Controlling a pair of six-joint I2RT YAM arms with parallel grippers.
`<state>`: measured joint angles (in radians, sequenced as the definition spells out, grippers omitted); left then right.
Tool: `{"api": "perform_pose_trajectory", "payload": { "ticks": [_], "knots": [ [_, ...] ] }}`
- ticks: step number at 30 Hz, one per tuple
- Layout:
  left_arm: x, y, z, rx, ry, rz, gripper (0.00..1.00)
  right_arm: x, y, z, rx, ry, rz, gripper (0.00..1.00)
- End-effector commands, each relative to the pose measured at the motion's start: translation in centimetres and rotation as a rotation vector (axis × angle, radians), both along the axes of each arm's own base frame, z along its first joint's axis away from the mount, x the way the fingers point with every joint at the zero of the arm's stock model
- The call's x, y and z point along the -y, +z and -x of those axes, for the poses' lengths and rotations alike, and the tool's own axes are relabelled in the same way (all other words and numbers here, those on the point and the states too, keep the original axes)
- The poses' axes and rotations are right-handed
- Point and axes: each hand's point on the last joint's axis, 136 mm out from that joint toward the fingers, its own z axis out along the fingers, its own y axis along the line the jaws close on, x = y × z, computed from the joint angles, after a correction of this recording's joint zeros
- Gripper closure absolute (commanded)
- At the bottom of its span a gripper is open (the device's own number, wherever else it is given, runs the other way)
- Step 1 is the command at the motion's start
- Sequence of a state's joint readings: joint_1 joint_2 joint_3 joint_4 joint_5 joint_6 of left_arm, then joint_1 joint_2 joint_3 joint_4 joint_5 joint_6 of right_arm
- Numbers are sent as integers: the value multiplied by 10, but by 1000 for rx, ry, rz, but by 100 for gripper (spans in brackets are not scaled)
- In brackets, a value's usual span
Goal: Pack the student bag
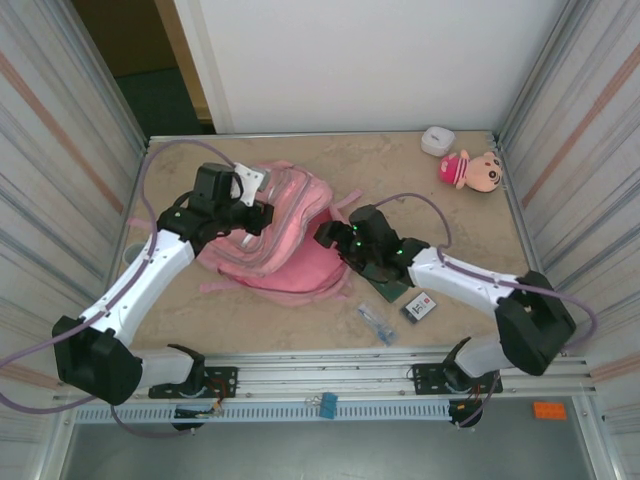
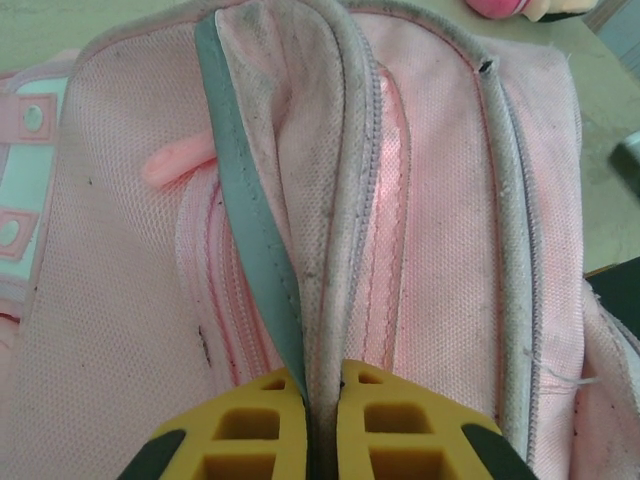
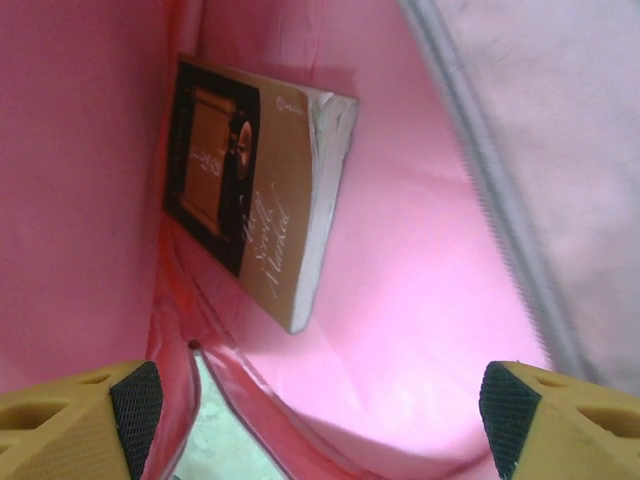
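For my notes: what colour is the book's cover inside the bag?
The book in the student bag is brown with a black panel; right wrist view shows it best.

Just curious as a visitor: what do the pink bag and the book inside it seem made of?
Student bag: matte woven fabric, judging by its fine grid weave and stitched seams. Book: paper pages, pale rough edges showing, under a brown card cover, probably softcover.

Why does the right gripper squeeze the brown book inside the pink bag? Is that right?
Not quite. The right gripper is not squeezing anything: it is open, with its jaws wide apart. The brown book lies loose ahead of it inside the pink bag. The right wrist view shows this.
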<state>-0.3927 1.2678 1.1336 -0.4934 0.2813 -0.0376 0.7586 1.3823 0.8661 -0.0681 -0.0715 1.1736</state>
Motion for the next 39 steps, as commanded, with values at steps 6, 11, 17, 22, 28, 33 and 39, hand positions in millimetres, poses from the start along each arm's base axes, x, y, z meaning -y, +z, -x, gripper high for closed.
{"api": "perform_pose_trajectory", "payload": {
  "ticks": [6,11,17,22,28,33,39],
  "knots": [
    [24,-22,16,45,-119,-58,100,53,53,20,277,93,219,20],
    [38,-30,27,3,-134,-21,52,36,90,29,570,354,359,22],
    [3,-12,28,-14,34,69,24,0,87,50,775,810,627,22],
    [-43,-21,41,-69,186,89,22,-28,49,66,824,1133,774,19],
    [-84,-45,60,-185,373,148,22,-46,0,91,823,1441,872,16],
    [-95,-59,67,-229,445,187,22,-57,-35,104,829,1615,973,14],
    [-105,-66,71,-234,533,206,22,-86,-52,77,935,1531,1081,13]
  ]
}}
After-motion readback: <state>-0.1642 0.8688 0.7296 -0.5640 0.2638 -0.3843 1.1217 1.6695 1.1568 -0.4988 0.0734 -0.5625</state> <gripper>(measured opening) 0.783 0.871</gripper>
